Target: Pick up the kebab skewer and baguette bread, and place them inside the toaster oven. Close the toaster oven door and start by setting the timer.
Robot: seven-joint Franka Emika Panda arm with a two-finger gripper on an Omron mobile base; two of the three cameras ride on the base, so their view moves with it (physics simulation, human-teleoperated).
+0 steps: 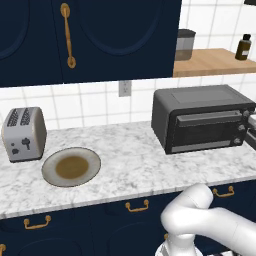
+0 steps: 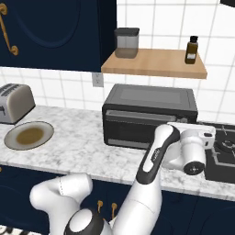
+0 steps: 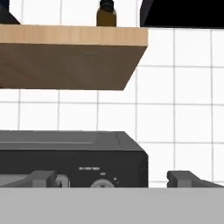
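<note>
- The toaster oven (image 1: 205, 119) stands on the marble worktop (image 1: 130, 165) against the tiled wall, under a wooden shelf (image 2: 153, 63) that carries a brown bottle (image 2: 191, 50) and a grey canister (image 2: 126, 42).
- The toaster oven door (image 1: 207, 129) looks shut and upright, its bar handle along the top edge.
- The gripper (image 3: 118, 178) hovers in front of the oven's right end, near the knob column; in the hand view its two dark fingertips stand wide apart with nothing between them, and a pale knob (image 3: 101, 184) sits just above the lower edge between them.
- Well to the left, a grey plate (image 1: 71, 166) lies on the worktop beside a silver two-slot toaster (image 1: 23, 134). The plate shows a brownish centre; no kebab skewer or baguette bread can be made out on it or elsewhere on the worktop.
- Judging from the shut door and the hand's position, the step in hand seems to be the timer.
- The knob is likely small, rigid and smooth, so it could slip under a loose pinch; the gripper should close squarely across its width and then turn about the knob's own axis.
- The oven itself is heavy and stiff and should not shift under that twist.
</note>
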